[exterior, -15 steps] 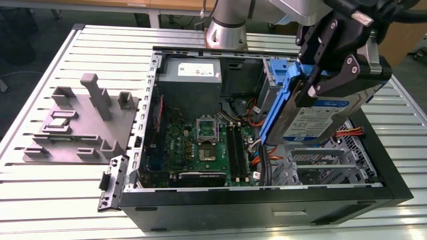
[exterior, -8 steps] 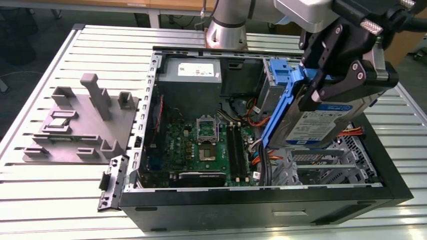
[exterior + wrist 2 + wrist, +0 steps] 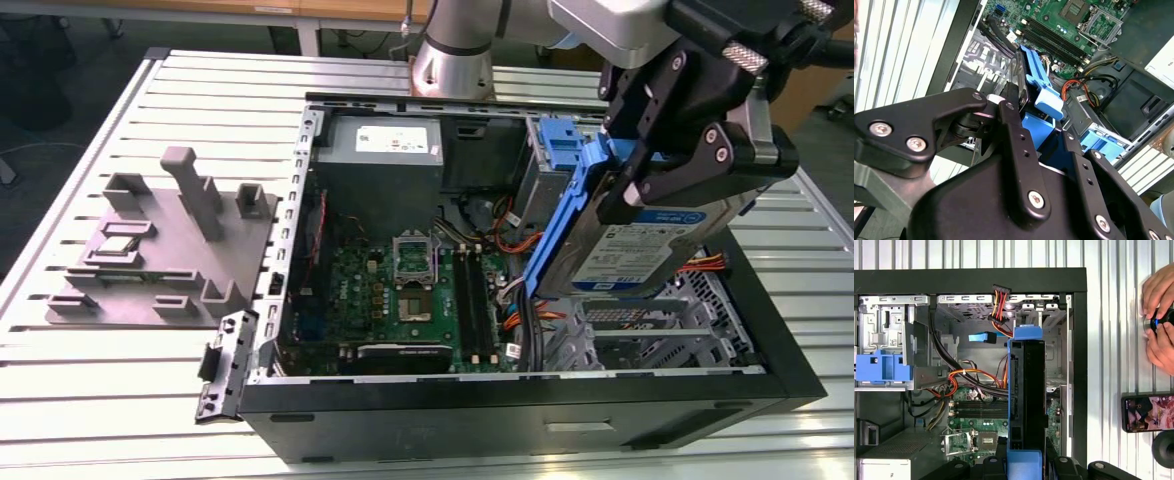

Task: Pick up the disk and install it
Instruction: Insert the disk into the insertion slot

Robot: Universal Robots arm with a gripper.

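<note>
Blk hand grips flat, blue-framed silver disk.

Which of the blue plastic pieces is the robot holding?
The one framing the labelled silver disk, clamped in the gripper; the bare blue bracket sits apart in the case.

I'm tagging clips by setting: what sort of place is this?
Likely a robotics lab workbench: an open computer case on a slatted metal table, and the gripper holding the disk over it.

The open computer case holds a green motherboard and grey power supply, with a grey fixture beside it.
</note>
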